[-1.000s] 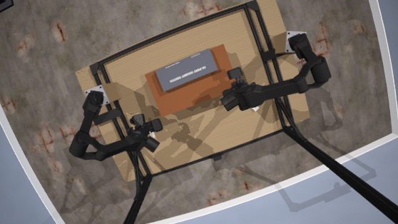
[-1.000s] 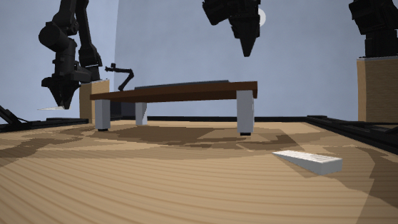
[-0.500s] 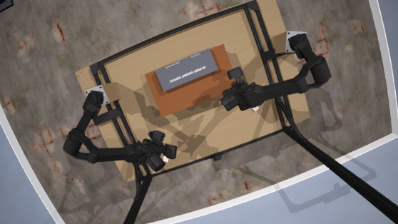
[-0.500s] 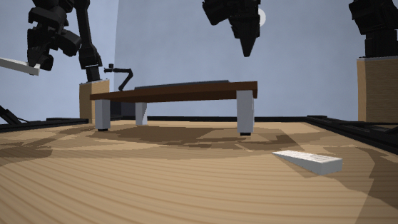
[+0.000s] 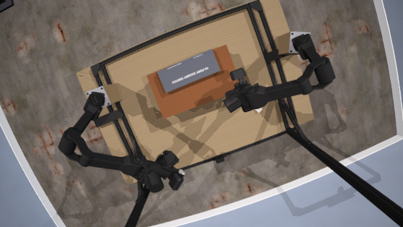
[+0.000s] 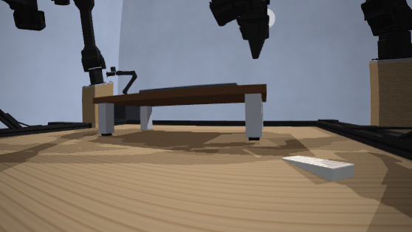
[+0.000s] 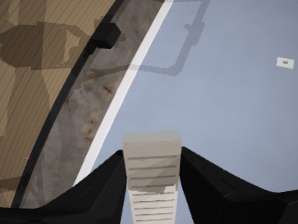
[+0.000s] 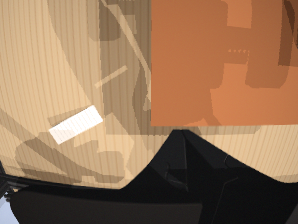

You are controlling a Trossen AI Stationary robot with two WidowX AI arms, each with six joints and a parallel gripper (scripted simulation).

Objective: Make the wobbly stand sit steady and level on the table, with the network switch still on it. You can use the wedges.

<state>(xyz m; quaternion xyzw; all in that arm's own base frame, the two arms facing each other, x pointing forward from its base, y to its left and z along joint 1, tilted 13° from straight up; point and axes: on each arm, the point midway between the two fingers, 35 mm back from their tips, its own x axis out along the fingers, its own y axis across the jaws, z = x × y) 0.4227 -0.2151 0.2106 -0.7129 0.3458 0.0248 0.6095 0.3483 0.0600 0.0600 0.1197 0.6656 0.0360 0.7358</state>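
Note:
The brown stand [image 5: 180, 103] [image 6: 184, 94] [image 8: 220, 75] rests on white legs [image 6: 254, 116] at the middle of the table [image 5: 224, 134] [image 6: 148, 192]. The grey network switch [image 5: 189, 70] [image 6: 188, 87] lies on it. My left gripper [image 5: 178, 175] [image 7: 151, 155] is shut on a white ribbed wedge [image 7: 152, 167] [image 5: 181, 173] and hangs past the table's front edge, over the floor. A second white wedge [image 6: 319, 166] [image 8: 76, 124] lies flat on the table near the stand's right front leg. My right gripper [image 6: 255, 52] [image 8: 179, 137] is shut and empty, high above that corner of the stand.
A black frame rail [image 5: 119, 119] [image 6: 369, 137] runs around the table top. Wooden mounting blocks [image 6: 389, 92] [image 6: 97, 100] stand at the arms' bases. In the left wrist view the table's edge rail [image 7: 60, 120] lies to the left of the gripper.

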